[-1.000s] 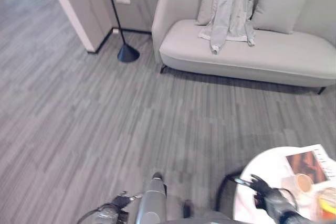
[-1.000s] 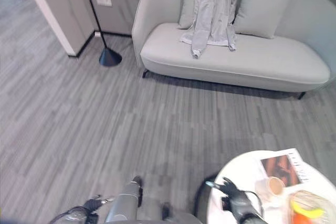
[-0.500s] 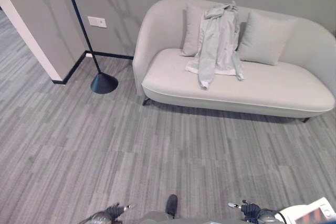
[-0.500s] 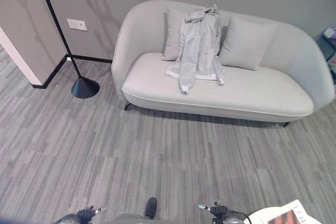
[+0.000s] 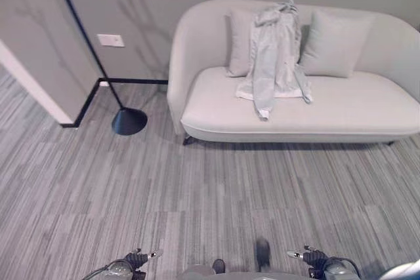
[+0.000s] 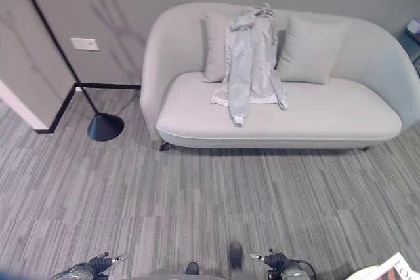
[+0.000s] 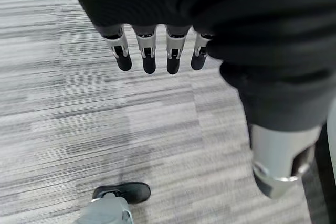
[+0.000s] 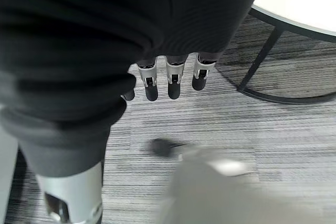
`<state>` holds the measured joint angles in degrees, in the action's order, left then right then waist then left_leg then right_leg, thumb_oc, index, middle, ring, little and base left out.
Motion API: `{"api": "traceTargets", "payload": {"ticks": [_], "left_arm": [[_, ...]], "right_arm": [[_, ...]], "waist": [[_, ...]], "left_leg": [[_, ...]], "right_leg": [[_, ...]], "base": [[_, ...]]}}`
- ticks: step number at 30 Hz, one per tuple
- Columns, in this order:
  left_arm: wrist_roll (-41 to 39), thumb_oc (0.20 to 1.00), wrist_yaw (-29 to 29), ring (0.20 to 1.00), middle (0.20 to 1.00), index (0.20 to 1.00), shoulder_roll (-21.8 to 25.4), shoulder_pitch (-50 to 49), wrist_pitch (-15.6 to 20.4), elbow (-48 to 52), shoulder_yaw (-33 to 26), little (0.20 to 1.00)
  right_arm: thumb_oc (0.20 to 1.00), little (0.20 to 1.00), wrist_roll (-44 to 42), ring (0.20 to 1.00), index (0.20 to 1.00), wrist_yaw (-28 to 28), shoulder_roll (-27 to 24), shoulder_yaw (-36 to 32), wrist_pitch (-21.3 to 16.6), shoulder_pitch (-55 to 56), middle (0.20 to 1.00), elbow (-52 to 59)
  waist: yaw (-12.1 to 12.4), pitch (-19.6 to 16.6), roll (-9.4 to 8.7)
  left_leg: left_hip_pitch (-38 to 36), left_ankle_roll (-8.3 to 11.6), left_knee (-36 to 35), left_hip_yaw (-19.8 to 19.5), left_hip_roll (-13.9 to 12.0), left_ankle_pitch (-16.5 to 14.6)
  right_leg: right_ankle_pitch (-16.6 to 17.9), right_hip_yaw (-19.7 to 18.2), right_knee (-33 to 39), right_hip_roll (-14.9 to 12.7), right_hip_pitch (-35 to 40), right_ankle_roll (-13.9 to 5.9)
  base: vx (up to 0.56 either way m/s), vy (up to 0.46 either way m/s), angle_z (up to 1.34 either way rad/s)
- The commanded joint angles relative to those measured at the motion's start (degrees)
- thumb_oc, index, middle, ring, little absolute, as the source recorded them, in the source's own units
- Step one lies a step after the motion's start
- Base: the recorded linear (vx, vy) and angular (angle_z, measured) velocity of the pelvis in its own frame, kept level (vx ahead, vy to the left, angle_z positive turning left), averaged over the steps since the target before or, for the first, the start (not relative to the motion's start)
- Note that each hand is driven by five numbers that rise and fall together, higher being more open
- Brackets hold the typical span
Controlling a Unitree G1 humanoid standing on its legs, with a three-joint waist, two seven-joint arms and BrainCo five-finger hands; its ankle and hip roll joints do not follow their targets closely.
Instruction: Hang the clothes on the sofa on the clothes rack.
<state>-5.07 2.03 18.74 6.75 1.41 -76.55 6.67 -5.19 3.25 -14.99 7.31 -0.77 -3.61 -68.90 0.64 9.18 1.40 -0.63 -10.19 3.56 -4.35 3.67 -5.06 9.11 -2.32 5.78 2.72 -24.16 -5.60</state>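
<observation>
The light grey jacket [image 5: 274,57] lies draped over the back and seat of the pale sofa [image 5: 341,106] at about one o'clock, between two cushions, well apart from both hands; nothing has been picked up yet. The left hand [image 7: 152,51] and right hand [image 8: 168,80] hang low at seven and five o'clock with relaxed, straight fingers holding nothing. The likely trouble ahead is a poor grasp: the jacket is limp, one sleeve lies short of the seat edge, and a pinch on a single fold could let it slide off or drag along the floor. The black stand [image 6: 105,126] at ten o'clock could be bumped in turning. The right wrist view shows a round white surface [image 8: 310,3] on dark legs close by, which the head views barely catch at the lower right corner.
</observation>
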Motion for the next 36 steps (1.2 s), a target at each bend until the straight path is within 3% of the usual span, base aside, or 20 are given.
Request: {"api": "traceTargets", "payload": {"ticks": [1, 9, 12, 14, 16, 17, 18, 20, 21, 22, 23, 24, 25, 27, 30, 31, 36], "left_arm": [[1.0, 1.0, -0.6, 1.0, 1.0, 1.0, 0.6, -0.7, 1.3, 2.1, 1.7, 1.0], [1.5, 1.0, -0.3, 1.0, 1.0, 1.0, -0.9, -2.2, 1.0, 2.8, 0.5, 1.0], [1.5, 1.0, -0.1, 1.0, 1.0, 1.0, -1.0, -2.7, 0.9, 3.4, 0.2, 1.0], [1.6, 1.0, 0.3, 1.0, 1.0, 1.0, -0.9, -3.6, 0.6, 4.3, 0.0, 1.0], [1.0, 1.0, 0.4, 1.0, 1.0, 1.0, -0.8, -3.3, 0.6, 5.3, 0.3, 1.0], [1.0, 1.0, 0.4, 1.0, 1.0, 1.0, -0.8, -3.3, 0.6, 5.3, 0.4, 1.0], [0.6, 1.0, 0.0, 1.0, 1.0, 1.0, -0.4, -2.2, 0.9, 5.5, 0.7, 1.0], [-0.1, 1.0, 0.0, 1.0, 1.0, 1.0, 0.1, -1.4, 1.0, 6.1, 0.5, 1.0], [-0.1, 1.0, 0.0, 1.0, 1.0, 1.0, 0.1, -1.4, 1.0, 6.1, 0.5, 1.0], [-0.4, 1.0, 0.3, 1.0, 1.0, 1.0, 0.2, -1.6, 1.1, 6.2, 0.3, 1.0], [-0.4, 1.0, 0.4, 1.0, 1.0, 1.0, 0.1, -1.7, 1.1, 6.0, 0.2, 1.0], [-0.4, 1.0, 0.4, 1.0, 1.0, 1.0, 0.1, -1.7, 1.1, 6.0, 0.2, 1.0], [-0.1, 1.0, 0.6, 1.0, 1.0, 1.0, 0.1, -1.6, 0.9, 5.5, -0.3, 1.0], [0.2, 1.0, 0.7, 1.0, 1.0, 1.0, 0.3, -1.6, 0.8, 5.5, -0.1, 1.0], [1.1, 1.0, 1.3, 1.0, 1.0, 1.0, 0.8, -1.9, 0.3, 4.5, -0.9, 1.0], [1.7, 1.0, 1.0, 1.0, 1.0, 1.0, 0.7, -2.1, 0.5, 3.2, -1.0, 1.0], [1.9, 1.0, 0.3, 1.0, 1.0, 1.0, 0.9, -2.1, 0.6, 1.4, -1.7, 1.0]], "right_arm": [[1.0, 1.0, 0.9, 1.0, 1.0, -0.3, -1.8, -2.6, -0.2, -2.7, 1.0, -5.6], [1.0, 1.0, 0.5, 1.0, 1.0, -0.6, -3.2, -3.1, -1.0, -1.7, 1.0, -4.1], [1.0, 1.0, 0.6, 1.0, 1.0, -0.5, -3.5, -3.3, -1.1, -1.2, 1.0, -3.6], [1.0, 1.0, 0.7, 1.0, 1.0, -0.6, -4.2, -3.3, -1.3, -0.4, 1.0, -3.0], [1.0, 1.0, -0.1, 1.0, 1.0, -1.2, -4.9, -3.6, -1.2, -0.4, 1.0, -2.4], [1.0, 1.0, -0.1, 1.0, 1.0, -1.2, -4.9, -3.6, -1.2, -0.4, 1.0, -2.4], [1.0, 1.0, -0.7, 1.0, 1.0, -1.9, -5.7, -3.2, -1.2, -1.8, 1.0, -2.8], [1.0, 1.0, -0.8, 1.0, 1.0, -2.1, -6.0, -3.2, -1.1, -2.7, 1.0, -2.9], [1.0, 1.0, -0.8, 1.0, 1.0, -2.1, -6.0, -3.2, -1.2, -2.7, 1.0, -2.9], [1.0, 1.0, -1.0, 1.0, 1.0, -2.0, -5.9, -3.5, -1.2, -2.5, 1.0, -2.6], [1.0, 1.0, -0.9, 1.0, 1.0, -2.0, -5.8, -3.5, -1.1, -2.5, 1.0, -2.6], [1.0, 1.0, -0.9, 1.0, 1.0, -2.0, -5.8, -3.6, -1.1, -2.5, 1.0, -2.6], [1.0, 1.0, -0.9, 1.0, 1.0, -1.9, -5.3, -3.5, -1.0, -2.7, 1.0, -2.3], [1.0, 1.0, -1.3, 1.0, 1.0, -1.9, -4.9, -3.5, -1.1, -3.0, 1.0, -1.5], [1.0, 1.0, -1.5, 1.0, 1.0, -1.5, -4.2, -3.1, -1.1, -3.9, 1.0, -0.6], [1.0, 1.0, -1.1, 1.0, 1.0, -1.3, -3.6, -2.4, -1.1, -4.1, 1.0, -0.7], [1.0, 1.0, 0.0, 1.0, 1.0, -0.8, -2.7, -1.0, -1.0, -4.9, 1.0, -2.2]], "waist": [[1.4, -1.1, -0.99], [0.6, -5.2, -0.7], [0.6, -5.7, -0.68], [0.8, -5.8, -1.82], [1.8, -3.1, -4.66], [1.6, -3.1, -4.57], [2.6, -0.2, -5.84], [4.2, 1.4, -5.8], [4.3, 1.6, -5.64], [5.9, 1.7, -5.19], [6.7, 1.6, -4.67], [6.8, 2.0, -4.68], [8.5, 1.4, -3.43], [10.0, 1.8, -2.75], [11.2, 0.5, -2.39], [11.3, -1.3, -2.2], [11.7, -4.9, -5.17]], "left_leg": [[-5.3, 8.96, -8.6, -1.8, -2.9, 3.6], [-7.0, 8.59, -8.6, -1.8, -10.4, 7.0], [-7.9, 8.52, -8.6, -1.2, -11.9, 7.8], [-6.6, 8.11, -2.6, 0.0, -13.3, 8.6], [1.7, 7.17, 11.5, 0.0, -12.1, 7.0], [2.2, 7.18, 12.2, -0.3, -12.1, 6.7], [8.0, 6.9, 19.7, -0.3, -10.8, 5.2], [13.1, 7.2, 19.3, -0.4, -7.6, 4.4], [13.0, 7.2, 19.7, -0.4, -7.7, 4.0], [14.8, 8.28, 13.3, -0.4, -4.7, 4.5], [14.8, 8.95, 8.6, -0.2, -3.4, 5.4], [14.2, 8.93, 8.2, -0.1, -3.4, 5.4], [16.4, 9.72, -1.4, 1.1, -0.7, 8.1], [19.1, 10.1, -8.5, 4.7, 0.9, 9.0], [18.2, 10.34, -8.6, 4.5, 1.6, 7.9], [15.7, 10.32, -8.6, 3.5, 1.4, 9.4], [12.1, 9.89, -8.6, 4.0, 2.1, 8.4]], "right_leg": [[-2.2, 2.1, -0.8, -2.9, 8.1, 4.07], [-0.3, 1.5, -0.8, -1.2, 11.2, 3.09], [-0.4, 1.6, -0.8, -0.8, 12.1, 2.98], [-0.5, 1.5, -0.8, -1.1, 14.3, 3.05], [0.4, 1.5, -0.8, -3.1, 16.2, 3.49], [0.5, 1.6, -0.8, -3.1, 16.0, 3.48], [0.1, 1.7, -0.8, -3.7, 17.7, 4.16], [-0.9, 1.5, -0.8, -3.1, 19.1, 4.36], [-1.0, 1.4, -0.8, -3.0, 19.3, 4.37], [-1.8, 1.1, -0.8, -1.8, 20.3, 4.4], [-2.3, 0.8, -0.8, -0.9, 21.0, 4.27], [-2.4, 0.6, -0.8, -1.0, 21.4, 4.27], [-3.3, 0.3, -0.8, 1.3, 22.6, 4.43], [-4.4, 0.1, -0.8, 2.4, 24.6, 4.5], [-4.9, -0.7, -0.8, 3.2, 26.9, 4.58], [-4.3, -1.6, -0.8, 2.9, 27.4, 4.78], [-2.6, -1.0, -0.9, -1.3, 30.5, 5.21]], "base": [[0.46, -0.301, 1.1], [0.3, -0.227, 0.46], [0.21, -0.17, 0.31], [0.19, -0.25, -0.14], [0.02, -0.264, 0.2], [-0.06, -0.26, 0.28], [-0.02, -0.187, 0.2], [0.03, -0.144, 0.15], [0.14, -0.05, -0.09], [0.2, -0.013, -0.44], [0.2, -0.015, -0.36], [0.25, 0.022, -0.17], [0.26, 0.024, -0.02], [0.26, 0.022, -0.13], [0.36, 0.082, -0.29], [0.41, 0.175, -0.69], [0.31, 0.202, -0.8]]}}
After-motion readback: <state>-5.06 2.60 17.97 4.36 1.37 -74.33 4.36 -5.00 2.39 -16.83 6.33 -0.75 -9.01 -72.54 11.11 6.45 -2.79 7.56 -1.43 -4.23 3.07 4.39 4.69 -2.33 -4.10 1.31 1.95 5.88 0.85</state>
